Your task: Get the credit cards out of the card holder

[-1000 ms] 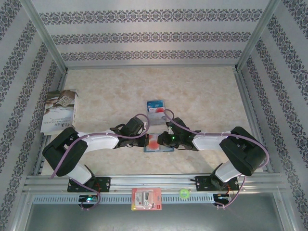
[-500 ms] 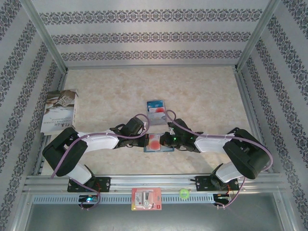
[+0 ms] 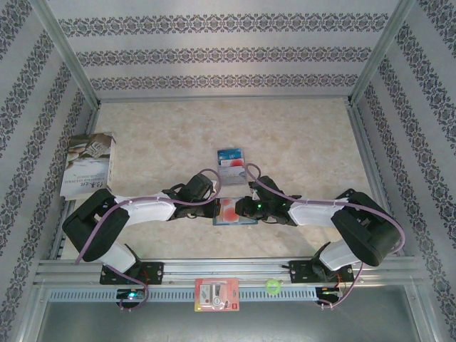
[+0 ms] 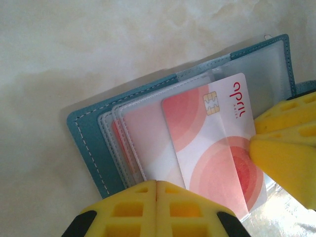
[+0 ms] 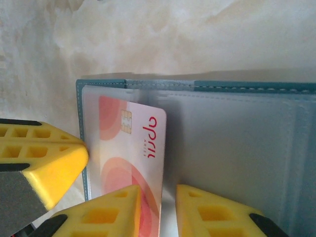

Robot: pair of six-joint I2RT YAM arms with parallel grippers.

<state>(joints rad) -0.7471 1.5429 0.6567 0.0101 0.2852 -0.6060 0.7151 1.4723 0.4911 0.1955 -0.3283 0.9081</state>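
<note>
The small teal bifold card holder point(image 4: 84, 143) lies open and flat on the pale marbled tabletop point(image 3: 299, 135), near its front edge and between the two arms. A red-and-white credit card with a gold chip point(image 4: 217, 148) sticks partway out of its clear plastic pockets, slightly askew; more clear sleeves fan out beside it, and another reddish card shows faintly through them. The left gripper point(image 4: 157, 200) is clenched, its yellow fingertips pressed together at the holder's edge; whether they pinch a sleeve between them I cannot tell. The right gripper point(image 5: 159, 192) is parted, one fingertip over the card's face and the other over the empty clear pocket, the card's long edge in the gap. Both grippers crowd the holder and hide much of it in the overhead view. Farther back on the tabletop, just behind the holder, lies a blue card with white marks point(image 3: 230, 157) atop a paler one. A pale book point(image 3: 89, 165) sits at the left edge. A red-and-white packet point(image 3: 216, 294) and a small green round object point(image 3: 271, 286), too small to identify, rest on the front rail.
</note>
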